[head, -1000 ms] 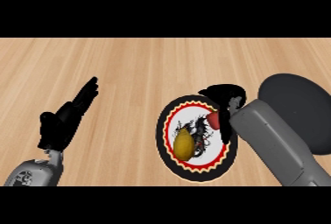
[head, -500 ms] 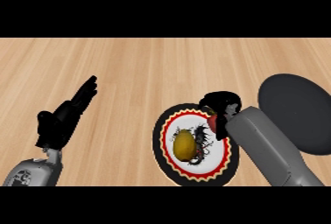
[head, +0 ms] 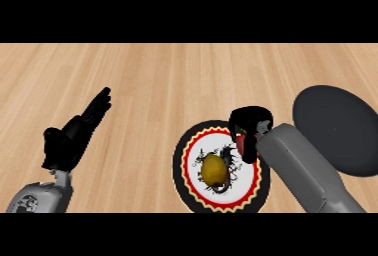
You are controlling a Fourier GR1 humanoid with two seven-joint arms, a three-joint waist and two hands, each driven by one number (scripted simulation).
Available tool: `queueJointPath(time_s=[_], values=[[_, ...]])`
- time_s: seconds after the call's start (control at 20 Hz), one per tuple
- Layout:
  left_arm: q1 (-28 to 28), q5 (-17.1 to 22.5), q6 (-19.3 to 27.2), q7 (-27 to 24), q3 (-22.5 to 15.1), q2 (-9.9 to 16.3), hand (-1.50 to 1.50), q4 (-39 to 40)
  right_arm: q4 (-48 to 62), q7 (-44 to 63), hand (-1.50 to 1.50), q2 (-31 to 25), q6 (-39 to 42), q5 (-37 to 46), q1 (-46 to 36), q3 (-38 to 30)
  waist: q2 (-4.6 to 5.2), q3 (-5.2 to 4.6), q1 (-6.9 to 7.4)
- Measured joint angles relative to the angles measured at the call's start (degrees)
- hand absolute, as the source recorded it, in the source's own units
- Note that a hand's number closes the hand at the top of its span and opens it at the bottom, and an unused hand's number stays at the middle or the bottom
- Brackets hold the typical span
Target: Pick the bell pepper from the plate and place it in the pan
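The pale wooden counter (head: 162, 80) was seen from steeply above, its planked top bearing everything in view. At the right edge lay the dark grey round pan (head: 336, 129), and nothing was seen inside it, so the placing was judged not yet done. Just left of the pan, near it but apart, stood the round plate with a black rim, a red-and-cream border and a white centre with black markings (head: 193, 150). The right hand (head: 249, 125) was held over the plate's upper right rim with its black fingers curled; the red bell pepper was held in them. At the left, the left hand (head: 74, 137) rested with its fingers straight and pointed up, well apart from the plate. A yellow item lay on the plate's white centre, below and left of the right hand and not enclosed by it. The carry to the pan was judged to remain.
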Motion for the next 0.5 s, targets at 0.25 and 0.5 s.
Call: queueJointPath(time_s=[0.25, 0.5], values=[[-0.03, -0.97, -0.17, 0.34, 0.69, -0.77, 0.00, 0.31, -3.80, -1.93, 1.50, -0.14, -1.26, 1.64, 2.07, -1.76, 0.31, 0.26, -0.06], [0.96, -0.97, -0.99, -1.51, 1.76, -0.53, 0.00, 1.31, -12.54, 3.08, 1.50, 1.92, -3.91, 2.37, 3.75, -4.43, 0.24, 0.40, -0.75]])
